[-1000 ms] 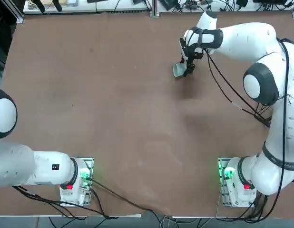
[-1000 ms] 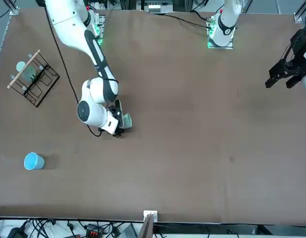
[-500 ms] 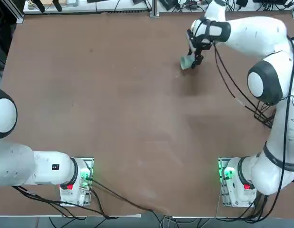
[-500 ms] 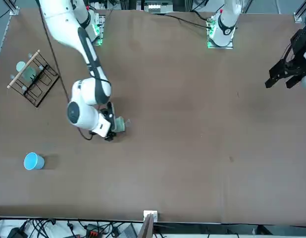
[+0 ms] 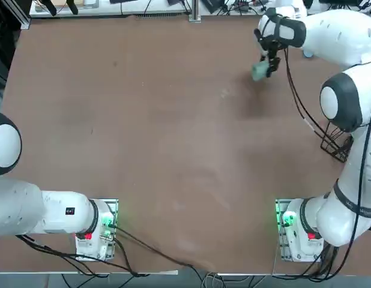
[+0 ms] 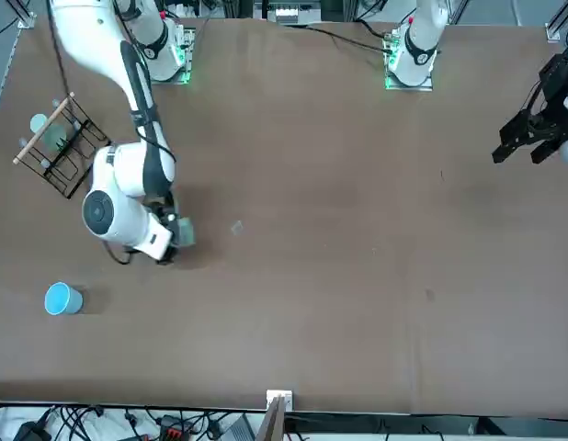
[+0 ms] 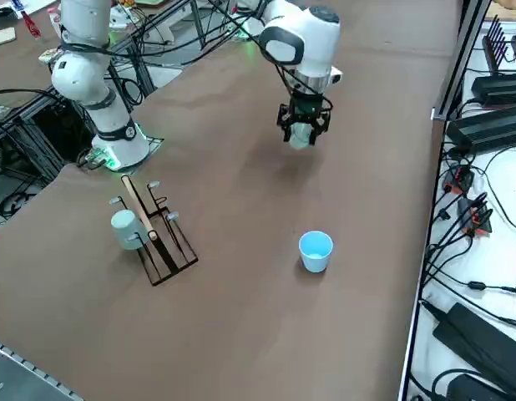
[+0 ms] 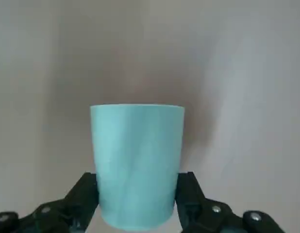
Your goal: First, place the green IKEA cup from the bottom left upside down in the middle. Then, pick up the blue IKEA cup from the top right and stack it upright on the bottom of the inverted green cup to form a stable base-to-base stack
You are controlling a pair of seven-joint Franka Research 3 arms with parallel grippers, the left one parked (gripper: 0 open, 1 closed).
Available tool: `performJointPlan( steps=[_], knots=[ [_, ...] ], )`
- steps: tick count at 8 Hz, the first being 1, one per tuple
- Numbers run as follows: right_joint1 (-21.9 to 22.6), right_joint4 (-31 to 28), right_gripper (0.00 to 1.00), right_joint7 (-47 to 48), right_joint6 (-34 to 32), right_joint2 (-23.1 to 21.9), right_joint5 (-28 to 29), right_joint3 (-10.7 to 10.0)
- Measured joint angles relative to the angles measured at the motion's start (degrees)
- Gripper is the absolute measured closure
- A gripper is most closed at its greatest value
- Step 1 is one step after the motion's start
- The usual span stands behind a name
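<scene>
Right gripper (image 5: pixel 265 67), at the top view's upper right, clamps the green IKEA cup (image 5: pixel 259 72) above the table (image 5: pixel 143 120). The blue IKEA cup (image 6: pixel 62 299) stands upright at the front view's lower left.

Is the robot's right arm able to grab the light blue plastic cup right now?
Probably not yet: the right gripper is shut on the pale grey-green plastic cup. The light blue plastic cup stands alone on open table, so nothing else blocks it.
</scene>
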Motion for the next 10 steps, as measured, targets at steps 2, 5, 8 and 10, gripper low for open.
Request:
performJointPlan(
  steps=[2,5,8,10],
  knots=[
    [0.6,1.56,0.14,7.22,-5.31,-0.18,-8.95,-2.82],
    [1.66,1.35,0.14,24.54,-9.39,0.31,-23.16,-6.53],
    [6.21,0.99,0.14,47.41,-20.04,4.43,-31.96,-6.47],
    [10.25,0.82,0.14,59.19,-23.47,8.26,-32.65,-6.44]
  ],
)
